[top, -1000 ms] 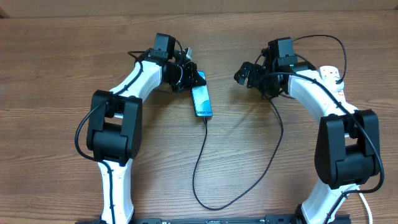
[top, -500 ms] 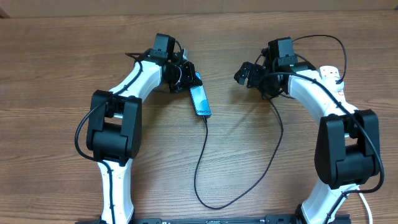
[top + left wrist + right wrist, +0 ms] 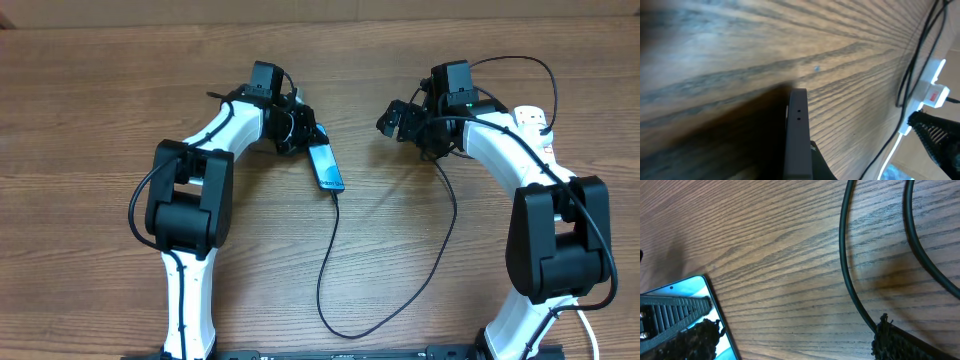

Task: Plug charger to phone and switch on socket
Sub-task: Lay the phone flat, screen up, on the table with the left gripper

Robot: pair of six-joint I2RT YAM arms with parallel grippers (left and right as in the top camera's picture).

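Overhead, phone [image 3: 326,166]: turned and slid a little since a second ago, near end now swung further right, far end still at the left gripper [image 3: 298,130].
Left arm: leaned a touch rightward with that turn.
Left gripper spread: closed on the phone, a dark edge-on slab in the left wrist view; out of sight only from above, under the wrist.
Right gripper [image 3: 395,118]: unmoved, fingers wide apart, nothing between them, well apart from the phone.
Charger [image 3: 320,290]: joined by its tip to the phone's near end, dragged along with it, looped down the table [image 3: 100,100] and back up beneath the right arm.
Socket [image 3: 936,94]: white strip with a red switch, off at the far right beside the right arm; switch position too small to read.
Meaning for the task: connector seemingly seated, having followed the phone through the turn; plugging likely finished, switching probably next, best suited to the right arm.
Risk: further tugging on the phone, enough to loosen the tip.
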